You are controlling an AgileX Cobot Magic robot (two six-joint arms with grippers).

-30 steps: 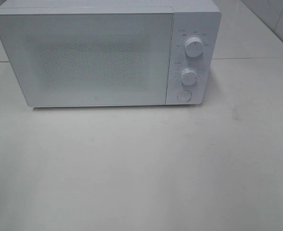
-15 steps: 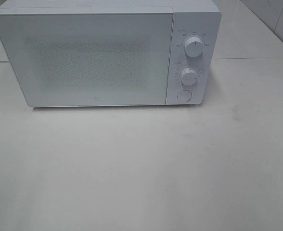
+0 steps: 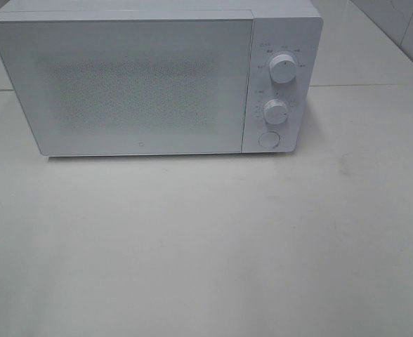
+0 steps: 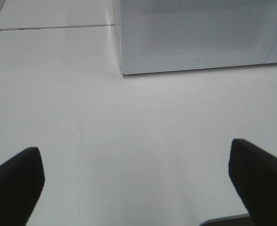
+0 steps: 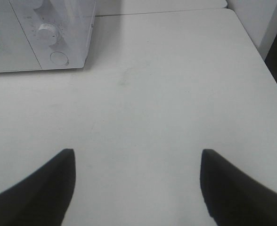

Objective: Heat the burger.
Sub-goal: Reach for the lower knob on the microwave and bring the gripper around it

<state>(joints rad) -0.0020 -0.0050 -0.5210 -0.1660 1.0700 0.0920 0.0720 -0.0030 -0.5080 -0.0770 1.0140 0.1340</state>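
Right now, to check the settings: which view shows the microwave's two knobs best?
Exterior high: the upper knob and lower knob both face the camera. The right wrist view catches the lower knob at a slant; the left wrist view shows only the door.

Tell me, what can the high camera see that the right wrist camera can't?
Only the high camera shows the whole closed door of the white box-shaped microwave. Only the right wrist camera shows the robot's black right hand, open and empty. Both show the microwave's round white lower knob, the round button under it and the white table.
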